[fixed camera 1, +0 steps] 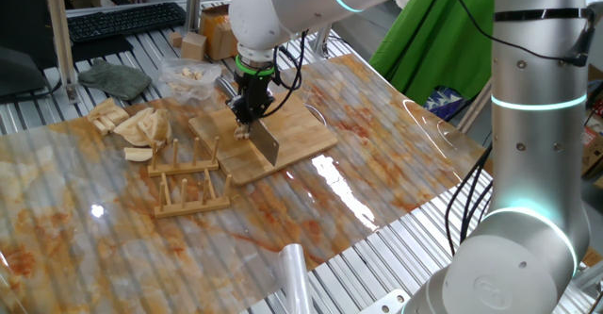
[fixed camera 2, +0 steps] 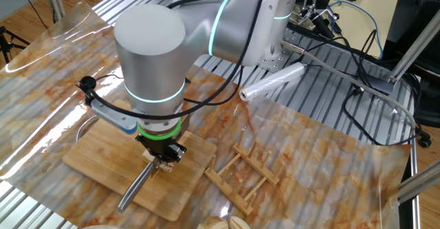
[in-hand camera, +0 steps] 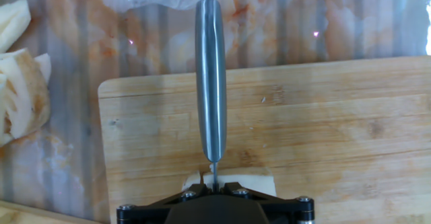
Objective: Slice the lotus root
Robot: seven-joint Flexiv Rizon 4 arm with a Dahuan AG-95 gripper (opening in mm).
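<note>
Clamped tight on a knife (fixed camera 1: 267,140), the gripper (fixed camera 1: 247,116) points straight down over the bamboo cutting board (fixed camera 1: 301,130). Its jaws are nearly together, pinching the tool at the handle end. From the hand view the knife's steel handle (in-hand camera: 211,83) runs straight away from the fingers, out past the board's far edge, and the gripper's black body fills the bottom of that picture.

Right under the gripper lies the lotus root (in-hand camera: 229,181), a small pale chunk resting on the board with the knife's thin edge standing on top of it. In one fixed view it shows as a cream bit (fixed camera 1: 244,132) beside the broad grey blade, near the board's middle.

To the left of the board stands a little wooden rack (fixed camera 1: 188,184) with upright pegs, just beside the board's near-left corner. Farther left is a heap of tan wedge-shaped slices (fixed camera 1: 141,125), and behind it a clear plastic bag (fixed camera 1: 188,76) holding pale chunks. Everything sits on a glossy, orange-streaked sheet (fixed camera 1: 377,163) spread over the slatted metal table (fixed camera 1: 396,248).
</note>
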